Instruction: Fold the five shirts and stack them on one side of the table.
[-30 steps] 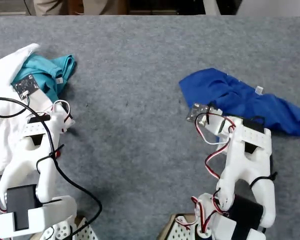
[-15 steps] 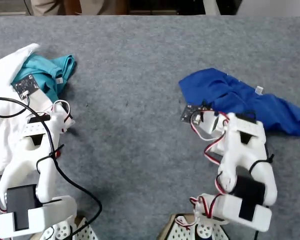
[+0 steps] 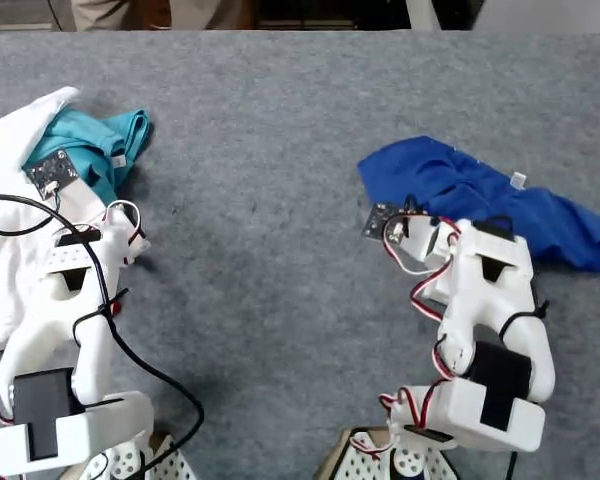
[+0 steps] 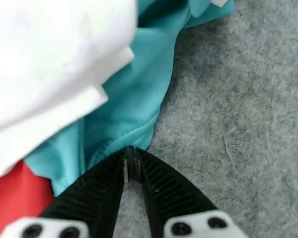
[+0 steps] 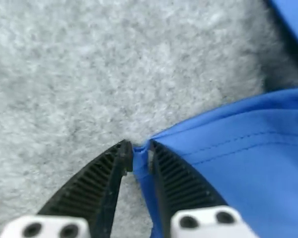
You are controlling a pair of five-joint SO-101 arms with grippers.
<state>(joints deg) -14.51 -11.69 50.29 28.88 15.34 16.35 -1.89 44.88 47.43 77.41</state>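
A crumpled blue shirt (image 3: 480,200) lies at the right of the grey table. My right gripper (image 5: 139,146) is closing on the hem at the shirt's near left corner (image 5: 223,163), with blue cloth between the fingers. The right arm (image 3: 485,280) stands just in front of that shirt. At the far left, a teal shirt (image 3: 95,140) lies bunched beside a white shirt (image 3: 10,240), and the left arm (image 3: 65,270) stands over the white one. My left gripper (image 4: 131,151) is shut, its tips touching the teal shirt's (image 4: 134,89) hem. Red cloth (image 4: 20,193) shows under the teal.
Bare grey felt (image 3: 260,220) stretches between the two arms and across the far side of the table. Black and red cables (image 3: 110,300) loop beside the left arm. Both arm bases sit at the near edge.
The right arm has swung slightly left and its wrist has shifted along the blue shirt's near edge. The left arm and the shirts at the left have not moved.
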